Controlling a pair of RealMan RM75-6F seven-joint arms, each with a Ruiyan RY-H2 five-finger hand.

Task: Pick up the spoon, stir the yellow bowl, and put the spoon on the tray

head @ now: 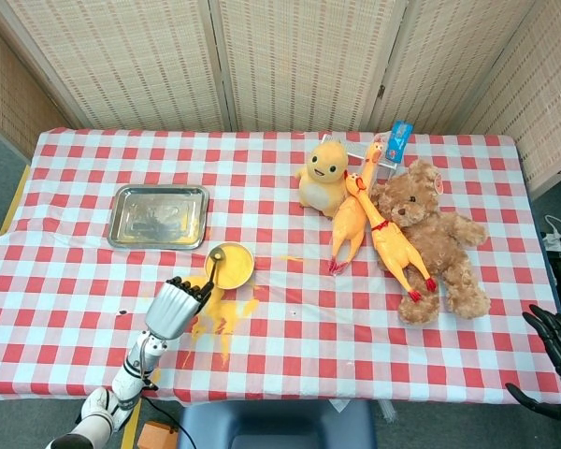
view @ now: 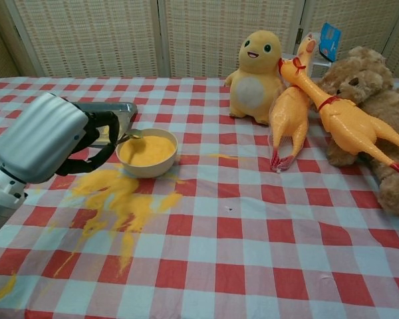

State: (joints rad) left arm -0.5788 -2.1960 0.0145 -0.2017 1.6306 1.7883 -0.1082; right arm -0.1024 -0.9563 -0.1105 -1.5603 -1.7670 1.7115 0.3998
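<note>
The yellow bowl (head: 250, 273) (view: 147, 169) stands left of the table's centre, filled with yellow powder. My left hand (head: 177, 308) (view: 48, 137) is just in front and to the left of it, holding the spoon (head: 216, 254) (view: 131, 137) by its handle. The spoon's head lies over the powder at the bowl's left side. The steel tray (head: 159, 216) sits behind the bowl to the left; in the chest view only its corner (view: 124, 109) shows past my fingers. My right hand (head: 555, 344) hangs off the table's right front corner, fingers apart and holding nothing.
Yellow powder (head: 221, 316) (view: 123, 199) is spilled on the checked cloth in front of the bowl. A yellow plush (head: 324, 174), two rubber chickens (head: 352, 224) and a teddy bear (head: 439, 238) lie at the right back. A blue card (head: 398, 140) stands behind them.
</note>
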